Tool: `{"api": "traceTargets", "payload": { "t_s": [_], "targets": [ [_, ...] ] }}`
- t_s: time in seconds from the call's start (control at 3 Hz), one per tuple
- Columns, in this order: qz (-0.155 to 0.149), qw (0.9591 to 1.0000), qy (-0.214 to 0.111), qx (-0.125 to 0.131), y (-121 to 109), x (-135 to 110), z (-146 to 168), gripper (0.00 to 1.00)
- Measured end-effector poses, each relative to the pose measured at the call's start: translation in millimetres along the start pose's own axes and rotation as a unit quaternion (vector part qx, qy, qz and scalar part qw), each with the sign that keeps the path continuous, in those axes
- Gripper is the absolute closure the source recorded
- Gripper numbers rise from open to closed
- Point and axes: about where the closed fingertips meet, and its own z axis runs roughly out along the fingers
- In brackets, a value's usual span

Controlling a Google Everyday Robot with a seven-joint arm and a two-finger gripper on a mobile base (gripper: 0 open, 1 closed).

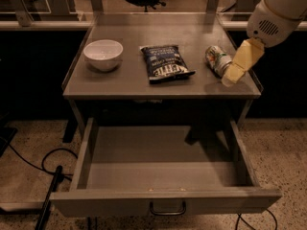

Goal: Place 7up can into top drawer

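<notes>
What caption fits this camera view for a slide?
Gripper beside the 7up can lying on the table, top drawer open below.

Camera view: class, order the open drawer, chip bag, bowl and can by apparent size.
Wide grey metal top drawer
Dark blue chip bag
Round white bowl, slightly smaller
Green-and-white 7up can, partly hidden by the robot's hand hovering beside it

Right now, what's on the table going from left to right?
White bowl → dark blue chip bag → 7up can → gripper, right at the can's right end.
</notes>
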Motion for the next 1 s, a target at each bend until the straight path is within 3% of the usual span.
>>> {"api": "traceTargets", "payload": {
  "t_s": [0.33,0.67,1.0],
  "targets": [
    [0.053,0.9983,0.017,-0.015,-20.6,-19.6,41.5,0.00],
    [0.101,0.9941,0.035,-0.019,-41.9,-35.0,72.5,0.00],
    [0.123,0.9915,0.042,-0.012,-58.3,-49.5,86.1,0.00]
  ]
}}
